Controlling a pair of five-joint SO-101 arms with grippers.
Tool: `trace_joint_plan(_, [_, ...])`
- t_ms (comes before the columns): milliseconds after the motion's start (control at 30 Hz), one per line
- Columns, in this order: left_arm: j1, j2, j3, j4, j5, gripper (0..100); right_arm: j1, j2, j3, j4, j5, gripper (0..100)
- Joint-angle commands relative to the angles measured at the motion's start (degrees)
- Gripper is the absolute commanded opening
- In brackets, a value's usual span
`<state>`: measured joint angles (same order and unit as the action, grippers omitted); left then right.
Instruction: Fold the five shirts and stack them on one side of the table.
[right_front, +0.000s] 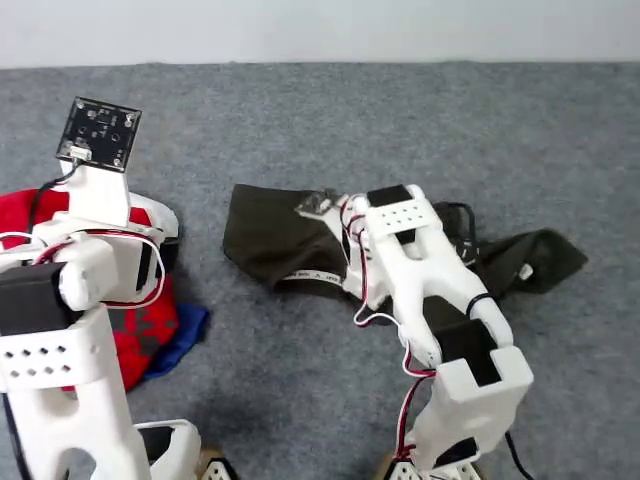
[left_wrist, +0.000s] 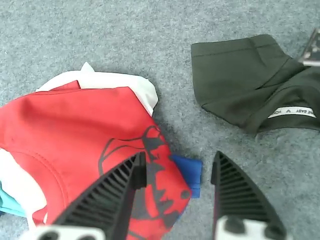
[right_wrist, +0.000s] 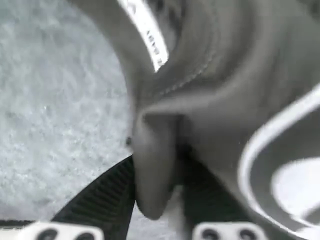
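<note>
**Print on the cloth: one label, one graphic**

Dark shirt, at the neck: a white label strip with one line of small dark capitals and a small triangle mark, cut off at the edge. In my right wrist view part of this strip can be read: "BABY". Red shirt: a dark line drawing, no legible letters.

dark olive shirt crumpled mid-table; red shirt folded, atop white shirt.
</note>
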<state>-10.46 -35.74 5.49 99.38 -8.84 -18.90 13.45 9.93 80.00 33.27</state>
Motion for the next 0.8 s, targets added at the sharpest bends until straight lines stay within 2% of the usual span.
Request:
trace_joint_plan(0, [-0.4,-0.9,-0.3,1.1,0.3,21,-0.1,-0.7,-7.5,2.9,0.1,2.0])
trace_joint_plan(300, [-0.3,-1.1,-0.3,1.1,0.2,21,0.2,-0.7,-35.2,22.6,3.4,1.0])
trace_joint_plan(467, [-0.3,-1.1,-0.6,1.0,0.2,21,-1.8,-4.7,-44.1,22.9,3.8,1.0])
trace_joint_plan(633, [-0.4,-1.3,-0.7,1.0,0.2,21,-7.7,-9.7,-44.5,22.8,4.8,1.0])
trace_joint_plan(767, [-0.5,-1.3,-0.7,1.0,0.2,21,-8.0,-14.5,-44.5,22.8,5.2,1.0])
